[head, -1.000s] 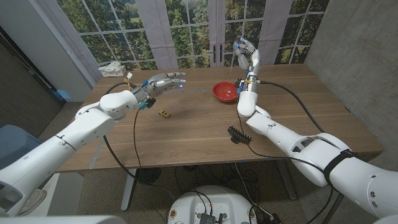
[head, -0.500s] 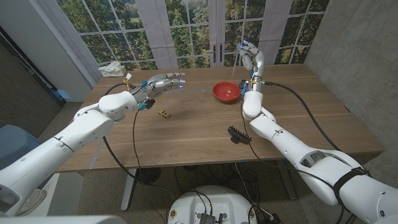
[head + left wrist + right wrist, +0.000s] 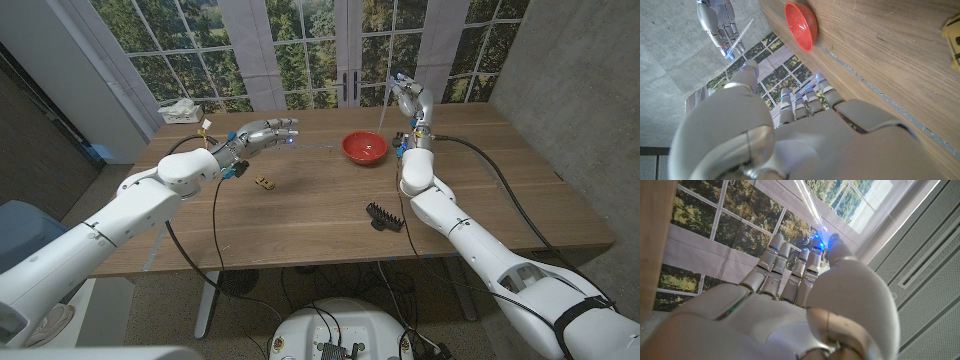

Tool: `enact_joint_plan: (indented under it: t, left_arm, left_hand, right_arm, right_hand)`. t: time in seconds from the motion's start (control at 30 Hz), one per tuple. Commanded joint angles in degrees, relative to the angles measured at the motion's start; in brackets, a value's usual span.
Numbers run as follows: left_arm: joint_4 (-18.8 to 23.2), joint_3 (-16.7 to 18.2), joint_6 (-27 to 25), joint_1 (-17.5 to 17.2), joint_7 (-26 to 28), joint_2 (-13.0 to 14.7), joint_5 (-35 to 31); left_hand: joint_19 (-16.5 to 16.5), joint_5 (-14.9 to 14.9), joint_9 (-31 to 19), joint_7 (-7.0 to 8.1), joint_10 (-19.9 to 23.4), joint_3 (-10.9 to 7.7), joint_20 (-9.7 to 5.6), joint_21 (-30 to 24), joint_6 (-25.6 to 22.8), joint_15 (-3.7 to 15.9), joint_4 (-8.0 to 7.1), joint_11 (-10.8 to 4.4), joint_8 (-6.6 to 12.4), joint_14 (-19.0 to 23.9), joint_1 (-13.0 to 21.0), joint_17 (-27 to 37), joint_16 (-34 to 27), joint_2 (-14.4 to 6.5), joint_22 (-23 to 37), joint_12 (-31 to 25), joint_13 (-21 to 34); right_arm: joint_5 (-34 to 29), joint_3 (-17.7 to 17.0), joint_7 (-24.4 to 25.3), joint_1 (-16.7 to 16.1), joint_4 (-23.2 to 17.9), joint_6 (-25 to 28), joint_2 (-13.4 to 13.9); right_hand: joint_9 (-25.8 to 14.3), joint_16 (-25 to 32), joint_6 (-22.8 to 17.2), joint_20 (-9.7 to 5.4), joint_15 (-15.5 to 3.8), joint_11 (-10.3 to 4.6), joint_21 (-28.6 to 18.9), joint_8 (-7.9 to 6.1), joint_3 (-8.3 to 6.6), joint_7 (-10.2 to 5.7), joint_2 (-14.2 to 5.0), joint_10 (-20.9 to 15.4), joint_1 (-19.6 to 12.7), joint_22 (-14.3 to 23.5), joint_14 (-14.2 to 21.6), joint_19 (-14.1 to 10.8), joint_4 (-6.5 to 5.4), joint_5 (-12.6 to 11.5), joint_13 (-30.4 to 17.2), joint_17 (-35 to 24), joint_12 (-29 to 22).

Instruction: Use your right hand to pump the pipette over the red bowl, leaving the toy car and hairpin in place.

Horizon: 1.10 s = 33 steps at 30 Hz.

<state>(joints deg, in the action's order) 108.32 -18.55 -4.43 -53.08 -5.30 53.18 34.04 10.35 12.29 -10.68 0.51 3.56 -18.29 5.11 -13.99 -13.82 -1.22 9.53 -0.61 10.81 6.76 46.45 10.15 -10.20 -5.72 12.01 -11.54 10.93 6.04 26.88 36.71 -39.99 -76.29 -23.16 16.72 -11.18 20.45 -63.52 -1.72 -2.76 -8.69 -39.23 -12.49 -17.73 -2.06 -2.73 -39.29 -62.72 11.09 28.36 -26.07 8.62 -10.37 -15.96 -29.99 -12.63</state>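
Red bowl at far side of table. Right hand raised just beside it, fingers closed on pipette, tip slanting toward bowl for pumping. Left hand hovers empty, fingers extended, near toy car. Hairpin well apart, near right arm.

Right hand raised high, fingers closed; left hand hovers, fingers extended.
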Motion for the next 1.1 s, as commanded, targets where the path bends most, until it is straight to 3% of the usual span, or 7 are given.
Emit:
enact_joint_plan:
  t: [0.03, 0.4, 1.1]
  left_arm:
    - [1.20, 0.61, 0.48, -1.50, 0.56, 0.57, 0.07]
    - [2.16, 1.54, 0.80, -3.13, 1.14, 1.26, 0.36]
    - [2.80, 2.88, 1.38, -4.76, 1.44, 2.10, 0.71]
  left_hand:
    - [-0.05, -0.07, -0.07, 0.02, -0.15, -0.32, 0.14, -0.41, -0.39, -0.10, 0.02, 0.09, 0.07, -0.46, -0.38, 0.07, -0.43, -0.19, 0.09, -0.30, 0.19]
    - [-0.09, -0.08, -0.07, 0.07, -0.19, -0.36, 0.11, -0.41, -0.40, -0.10, 0.02, 0.02, 0.07, -0.46, -0.42, 0.07, -0.45, -0.17, 0.08, -0.29, 0.19]
    - [-0.19, -0.08, -0.07, 0.11, -0.27, -0.48, 0.10, -0.42, -0.27, -0.16, 0.04, 0.15, 0.03, -0.60, -0.47, 0.07, -0.42, -0.16, 0.07, -0.29, 0.18]
  right_arm:
    - [5.66, -3.09, -4.91, -4.65, -10.01, 8.62, 3.17]
    - [8.72, -4.16, -7.48, -6.44, -15.31, 15.23, 6.17]
    - [12.08, -6.31, -7.83, -9.48, -23.74, 27.86, 12.15]
  right_hand:
    - [-0.05, -0.18, 0.27, 0.55, -8.23, 0.51, -0.38, 0.24, -0.54, 0.26, 0.01, 0.10, 0.06, 0.02, 0.45, -0.09, 0.07, -0.09, -0.13, -0.12, 0.29]
    - [-0.13, -0.34, 1.87, 1.10, -7.86, 1.05, -0.52, 0.80, -0.54, 0.52, 0.02, 0.74, 0.59, -0.02, -0.15, 0.21, 0.02, -0.20, -0.16, -0.29, 0.44]
    - [-0.24, -0.03, 2.57, 1.28, -7.88, 1.58, -0.86, 0.87, -0.67, 0.99, -0.47, 1.33, 0.65, -0.05, -0.94, 0.30, 0.15, -0.46, -0.31, -1.06, 0.44]
